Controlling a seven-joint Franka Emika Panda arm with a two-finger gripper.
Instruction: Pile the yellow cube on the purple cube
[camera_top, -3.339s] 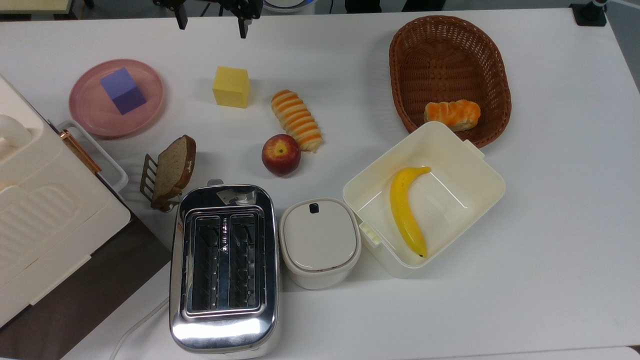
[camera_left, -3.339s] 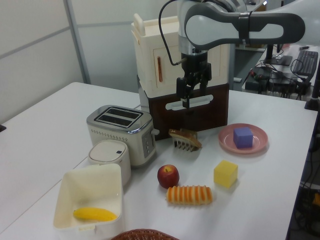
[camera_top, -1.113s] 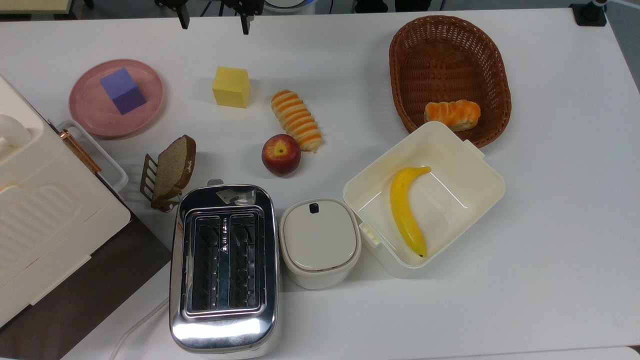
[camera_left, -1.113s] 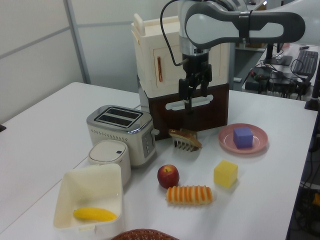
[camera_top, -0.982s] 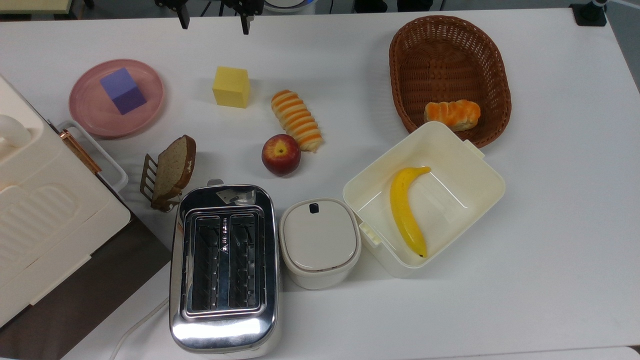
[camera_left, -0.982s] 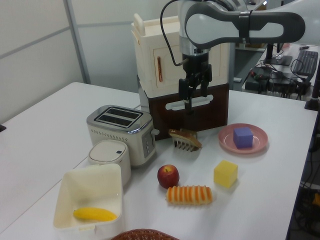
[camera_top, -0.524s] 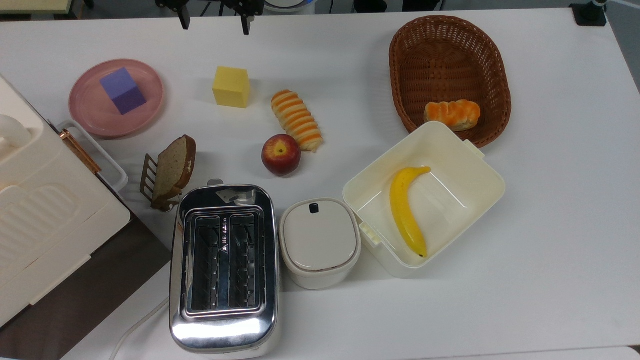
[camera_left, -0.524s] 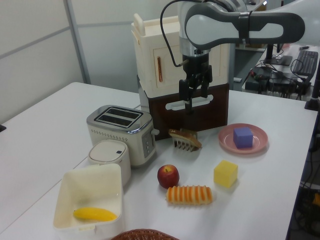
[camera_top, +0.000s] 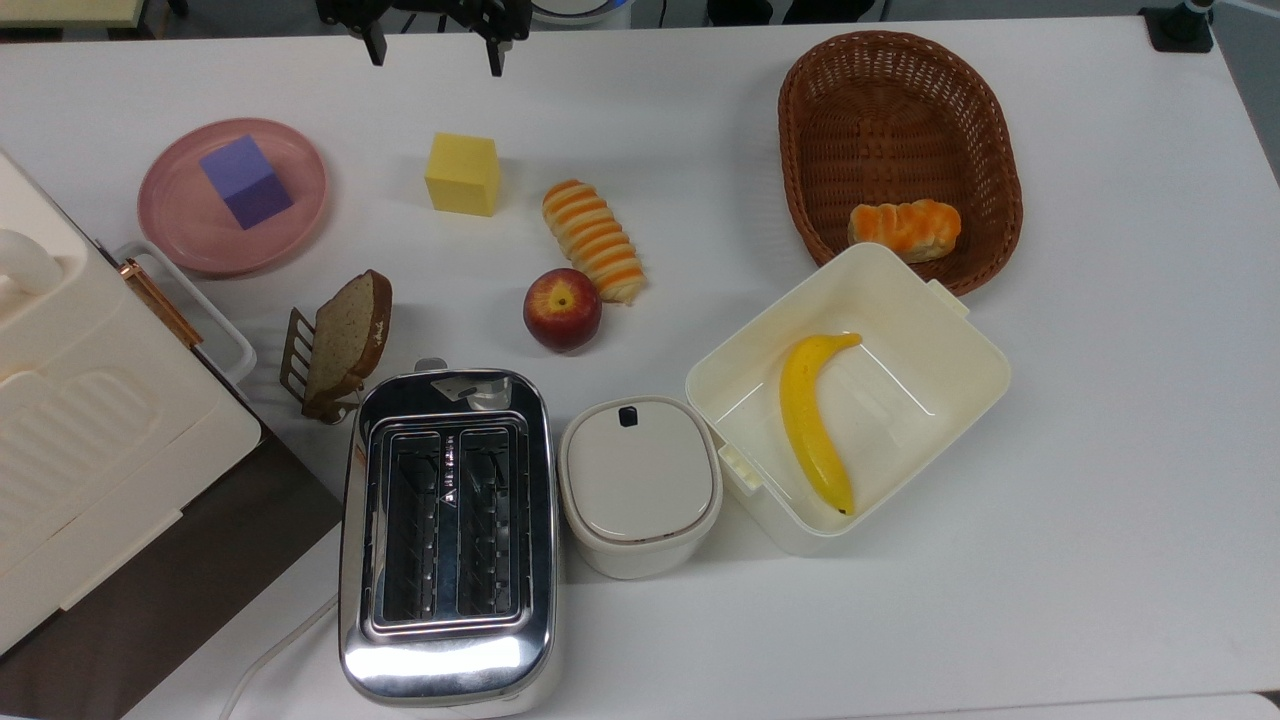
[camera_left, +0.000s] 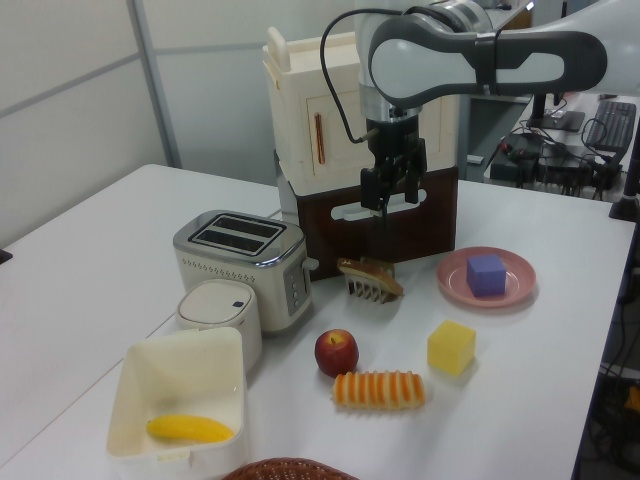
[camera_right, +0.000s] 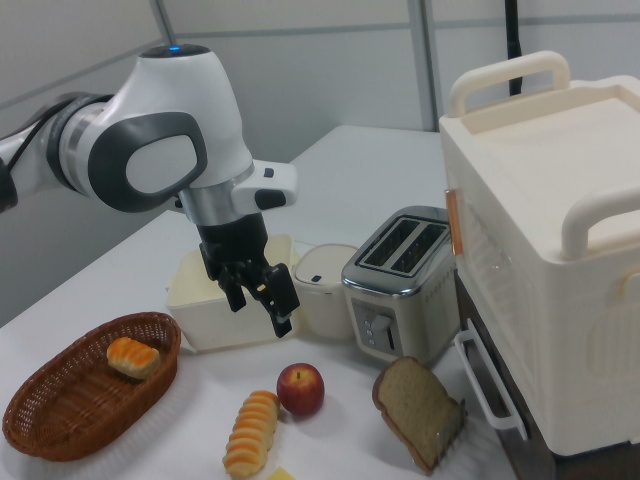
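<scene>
You see the purple cube (camera_top: 246, 181) on the plate (camera_top: 180, 233) near the table's (camera_top: 1100, 500) far edge; the yellow cube (camera_top: 463, 174) sits apart, toward the top view's right.

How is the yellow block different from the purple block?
The matte yellow cube sits straight on the white table, while the matte violet-blue cube rests on the round pink plate. The yellow cube looks a bit bigger than the violet-blue cube. In the top view the violet-blue cube is turned more askew than the yellow cube. Both are plain, sharp-edged blocks, and neither is touched by the end effector.
</scene>
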